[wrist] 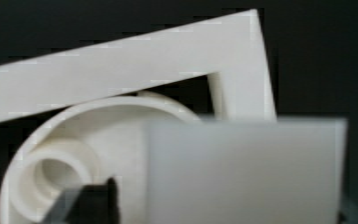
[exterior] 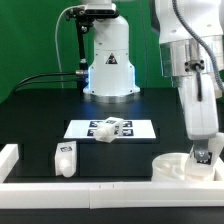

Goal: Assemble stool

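The stool's round white seat (exterior: 172, 168) lies at the front on the exterior view's right, tucked into a corner of the white rail. In the wrist view the seat (wrist: 91, 128) shows a round socket hole. A chunky white leg (wrist: 247, 170) leans at a tilt in the seat, blurred and very close, between my fingers. My gripper (exterior: 204, 157) hangs slightly tilted over it. One black finger (wrist: 98, 203) shows at the leg's side, and the gripper (wrist: 229, 215) is closed on the leg. The other finger is barely visible at the picture's edge.
Another leg (exterior: 112, 127) lies on its side on the marker board (exterior: 140, 130) mid-table. A third leg (exterior: 65, 158) lies on its side at the front on the exterior view's left. The white rail (exterior: 60, 190) runs along the front edge and both sides. The robot base (exterior: 108, 65) stands behind.
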Robot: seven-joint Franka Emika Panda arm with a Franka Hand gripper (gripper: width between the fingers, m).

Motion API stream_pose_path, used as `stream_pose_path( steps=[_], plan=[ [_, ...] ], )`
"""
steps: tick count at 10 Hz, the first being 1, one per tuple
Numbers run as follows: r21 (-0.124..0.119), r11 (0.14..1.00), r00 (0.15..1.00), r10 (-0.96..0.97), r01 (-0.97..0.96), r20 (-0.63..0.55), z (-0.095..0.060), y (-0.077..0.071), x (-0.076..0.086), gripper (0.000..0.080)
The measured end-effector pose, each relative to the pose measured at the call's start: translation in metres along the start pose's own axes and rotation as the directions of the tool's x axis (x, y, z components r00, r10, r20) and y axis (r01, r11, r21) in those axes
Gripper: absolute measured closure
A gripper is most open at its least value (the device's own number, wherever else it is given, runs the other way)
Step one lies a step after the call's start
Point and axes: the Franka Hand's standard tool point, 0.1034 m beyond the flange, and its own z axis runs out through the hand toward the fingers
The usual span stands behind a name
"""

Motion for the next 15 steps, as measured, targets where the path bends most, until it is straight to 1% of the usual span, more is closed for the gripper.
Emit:
stream_pose_path(
  steps=[1,2,3,4,5,7,8,9,10,11,12,13,14,15],
  plan=[
    [0.000,0.995,0.995,-0.096,0.096,0.000,-0.004,-0.003,0.006,0.0231],
    [0.009,0.974,0.974,-0.225,0.225,0.004,-0.013,-0.010,0.009,0.0231],
    [0.019,0.915,0.916,-0.402,0.402,0.006,-0.022,-0.017,0.009,0.0166],
    [0.023,0.855,0.855,-0.519,0.518,0.015,-0.029,-0.022,0.007,0.0166],
    [0.019,0.828,0.828,-0.560,0.560,0.012,-0.026,-0.020,0.008,0.0152],
    [0.019,0.766,0.766,-0.643,0.643,0.010,-0.026,-0.019,0.009,0.0151],
    [0.008,0.651,0.651,-0.759,0.759,0.010,-0.026,-0.019,0.006,0.0151],
    [0.002,0.474,0.474,-0.880,0.880,0.017,-0.031,-0.022,-0.002,0.0151],
    [0.011,0.282,0.282,-0.959,0.959,0.042,-0.037,-0.027,-0.008,0.0151],
    [0.026,0.155,0.153,-0.986,0.988,0.071,-0.039,-0.027,-0.011,0.0151],
    [0.036,0.113,0.110,-0.991,0.993,0.076,-0.038,-0.024,-0.011,0.0151],
    [0.032,0.027,0.026,-0.998,0.999,0.055,-0.037,-0.021,-0.006,0.0151],
    [0.027,-0.035,-0.037,-0.998,0.999,0.053,-0.036,-0.023,-0.005,0.0151],
    [0.026,-0.055,-0.057,-0.997,0.998,0.052,-0.036,-0.023,-0.004,0.0151]
  ],
)
